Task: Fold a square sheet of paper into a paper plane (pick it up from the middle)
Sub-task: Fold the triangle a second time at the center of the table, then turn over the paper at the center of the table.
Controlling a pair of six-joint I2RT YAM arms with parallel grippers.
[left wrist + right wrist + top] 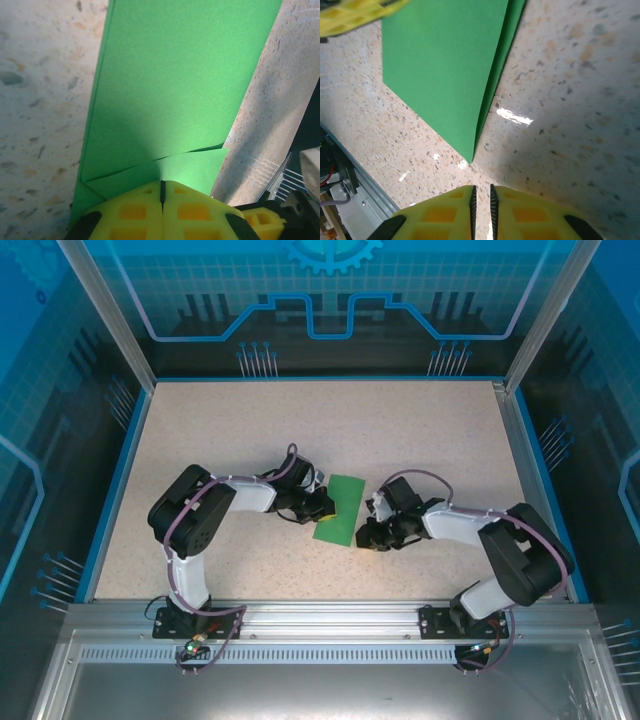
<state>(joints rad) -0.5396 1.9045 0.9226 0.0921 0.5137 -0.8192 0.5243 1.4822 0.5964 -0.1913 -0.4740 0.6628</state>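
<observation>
The square sheet of paper (338, 508) is bright green and lies folded in half as a long strip on the speckled table between my two arms. In the left wrist view the paper (175, 90) shows two layers parting slightly at its near end. My left gripper (322, 504) is shut, its yellow tips (162, 184) resting on that near edge. In the right wrist view the open edge of the paper (440, 65) runs down to a corner. My right gripper (481, 189) sits just short of that corner, its jaws a narrow gap apart with nothing between them.
The table (220, 430) is walled by a blue frame at the sides and back. An aluminium rail (330, 615) carrying both arm bases runs along the near edge, and it appears low at left in the right wrist view (350, 200). One left finger (355, 12) shows there too.
</observation>
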